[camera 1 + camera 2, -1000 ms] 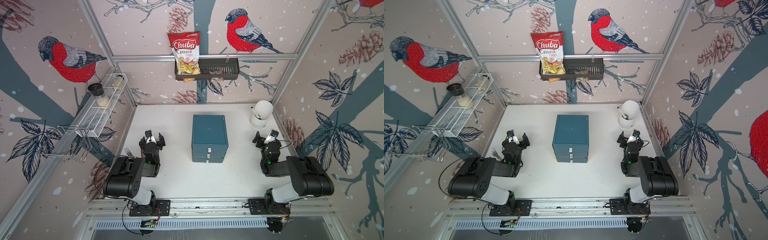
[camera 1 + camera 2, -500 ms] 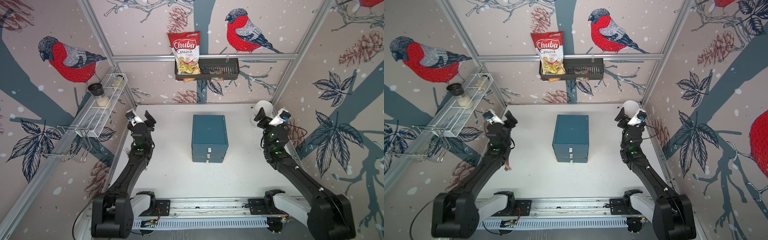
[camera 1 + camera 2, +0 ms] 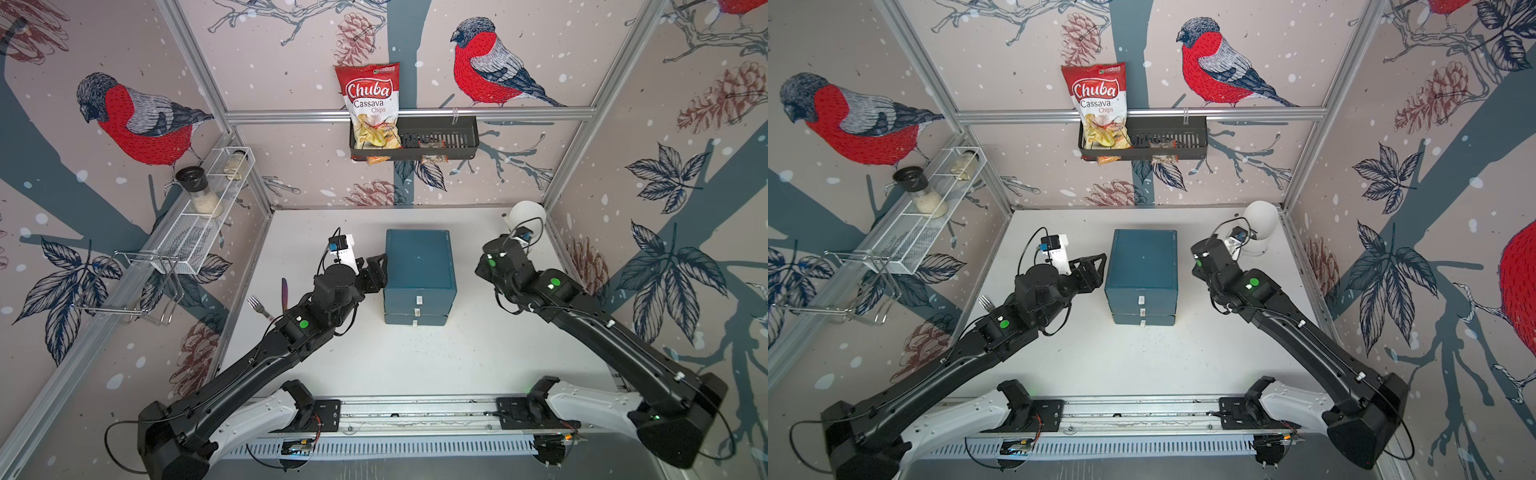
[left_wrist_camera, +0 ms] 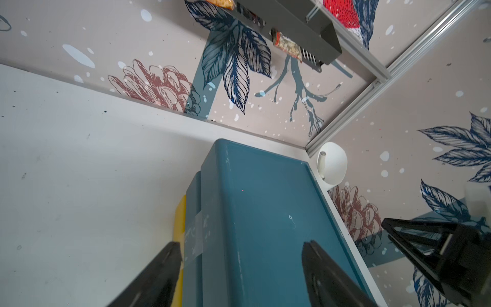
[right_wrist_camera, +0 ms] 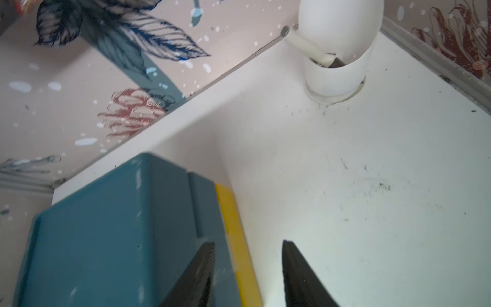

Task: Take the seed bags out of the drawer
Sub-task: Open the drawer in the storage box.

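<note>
In both top views we found the teal plastic three-drawer cabinet (image 3: 417, 266) centre-frame, drawers shut, seed bags unseen, none out yet, while wrist views showed the left gripper (image 4: 241, 243) and right gripper (image 5: 248, 243) beside it, parted, grasping nothing.

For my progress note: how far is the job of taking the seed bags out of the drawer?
Done: nothing; the blue drawer unit looks fully shut, no seed bags visible. In hand: left gripper and right gripper, open and empty, flank the unit. Remaining: open a drawer, lift bags out.
</note>
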Robot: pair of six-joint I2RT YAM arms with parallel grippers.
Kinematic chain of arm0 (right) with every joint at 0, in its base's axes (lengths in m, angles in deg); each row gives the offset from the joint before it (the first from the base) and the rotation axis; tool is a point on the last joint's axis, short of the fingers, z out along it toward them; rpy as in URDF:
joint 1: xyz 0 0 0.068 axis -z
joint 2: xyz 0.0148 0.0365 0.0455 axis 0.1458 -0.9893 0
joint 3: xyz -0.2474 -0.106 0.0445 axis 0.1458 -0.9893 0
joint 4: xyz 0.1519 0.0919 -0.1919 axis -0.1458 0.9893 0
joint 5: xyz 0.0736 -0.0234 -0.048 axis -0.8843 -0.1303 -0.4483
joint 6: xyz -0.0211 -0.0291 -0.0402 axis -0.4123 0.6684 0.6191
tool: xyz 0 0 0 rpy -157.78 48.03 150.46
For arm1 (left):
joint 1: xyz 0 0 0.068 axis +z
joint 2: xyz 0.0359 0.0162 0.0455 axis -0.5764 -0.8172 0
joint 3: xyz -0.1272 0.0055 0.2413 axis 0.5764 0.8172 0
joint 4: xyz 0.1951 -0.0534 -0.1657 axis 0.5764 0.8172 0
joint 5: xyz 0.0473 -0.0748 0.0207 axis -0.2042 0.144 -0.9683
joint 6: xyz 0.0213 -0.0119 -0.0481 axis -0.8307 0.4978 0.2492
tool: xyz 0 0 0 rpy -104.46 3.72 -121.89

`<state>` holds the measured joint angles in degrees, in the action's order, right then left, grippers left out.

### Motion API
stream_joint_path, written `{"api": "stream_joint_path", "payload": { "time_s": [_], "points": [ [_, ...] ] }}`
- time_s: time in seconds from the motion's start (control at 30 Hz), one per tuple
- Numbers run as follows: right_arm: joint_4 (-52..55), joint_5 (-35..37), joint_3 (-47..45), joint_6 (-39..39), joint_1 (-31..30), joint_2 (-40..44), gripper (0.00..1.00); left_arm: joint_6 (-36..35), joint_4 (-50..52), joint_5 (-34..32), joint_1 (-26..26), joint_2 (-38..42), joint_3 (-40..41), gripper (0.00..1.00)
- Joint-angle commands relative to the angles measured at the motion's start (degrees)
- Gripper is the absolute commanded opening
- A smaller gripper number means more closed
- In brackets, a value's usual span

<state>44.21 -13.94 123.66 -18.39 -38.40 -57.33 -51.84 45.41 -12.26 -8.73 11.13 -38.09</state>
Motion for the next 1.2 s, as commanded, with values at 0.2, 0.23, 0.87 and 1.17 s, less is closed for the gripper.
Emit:
{"api": "stream_joint_path", "payload": {
  "time_s": [0.2,0.23,0.87,1.17],
  "points": [
    [19.3,12.2,14.3,-17.5,-26.6,-12.0,0.26,-6.4,6.0,5.9,-0.9,-4.7,-3.3,0.74],
    [18.4,11.8,14.6,-17.6,-28.0,-13.3,0.23,-5.1,6.2,5.1,-0.9,-4.4,-2.8,0.75],
    [2.4,-0.4,7.3,-12.2,-25.9,-17.9,0.46,-2.8,10.5,9.6,-0.8,-6.3,-2.4,0.53],
    [-1.6,-4.9,4.2,-8.2,-21.2,-17.0,0.57,-1.9,9.7,10.8,0.3,-6.5,-0.9,0.53]
  ]
}}
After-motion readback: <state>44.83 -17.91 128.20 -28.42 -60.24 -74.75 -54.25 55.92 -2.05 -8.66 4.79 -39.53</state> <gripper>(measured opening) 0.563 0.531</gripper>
